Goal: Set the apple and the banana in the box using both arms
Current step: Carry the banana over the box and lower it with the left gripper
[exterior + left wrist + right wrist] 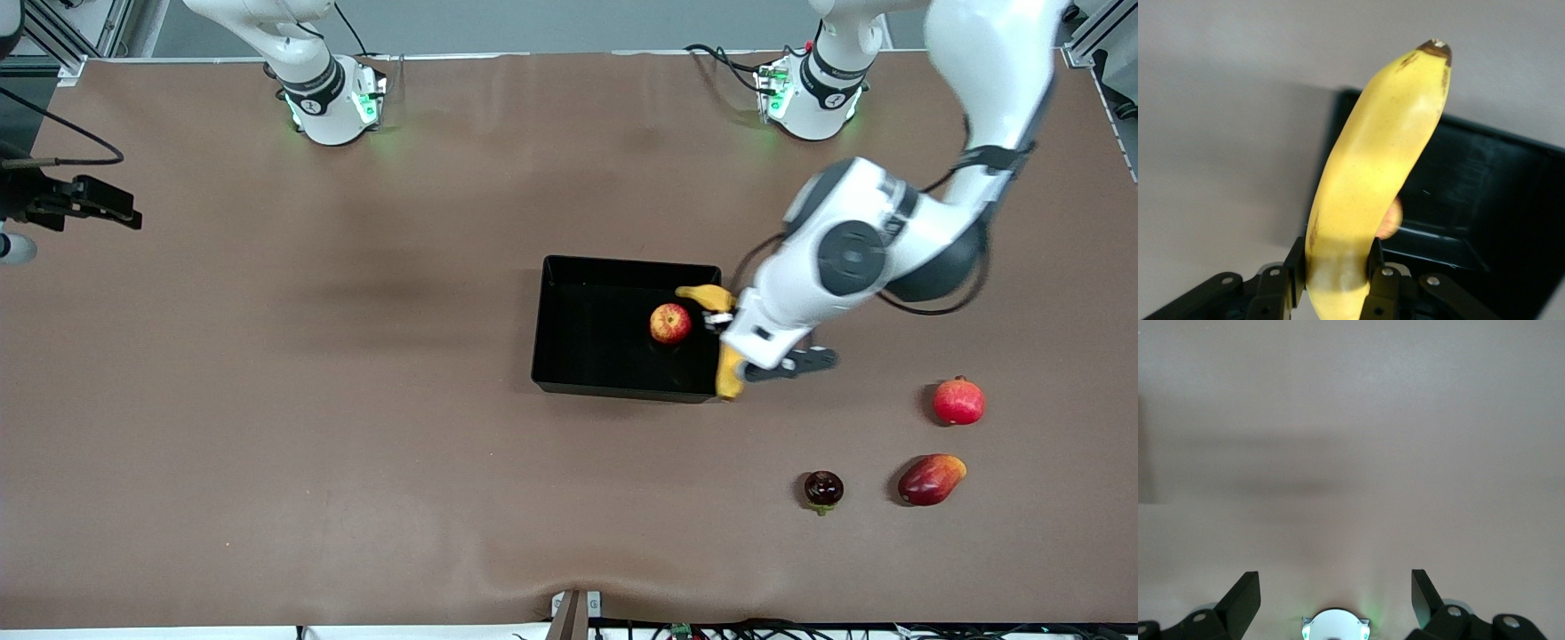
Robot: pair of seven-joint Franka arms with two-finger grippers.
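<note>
The black box [594,342] stands mid-table. The red and yellow apple [670,324] lies inside it, near its wall toward the left arm's end. My left gripper [722,331] is shut on the yellow banana [708,296] and holds it in the air over that same wall. In the left wrist view the left gripper [1336,264] clamps the banana [1378,160] near one end, with the dark tip pointing away; the box [1501,193] and a sliver of the apple [1392,221] show under it. My right gripper [123,213] waits open and empty, raised at the right arm's end [1336,579].
Three fruits lie toward the left arm's end, nearer the front camera than the box: a solid red round one [958,401], a red-orange mango-like one [931,479] and a small dark maroon one [823,489]. The right wrist view shows bare table and the right arm's base [1335,627].
</note>
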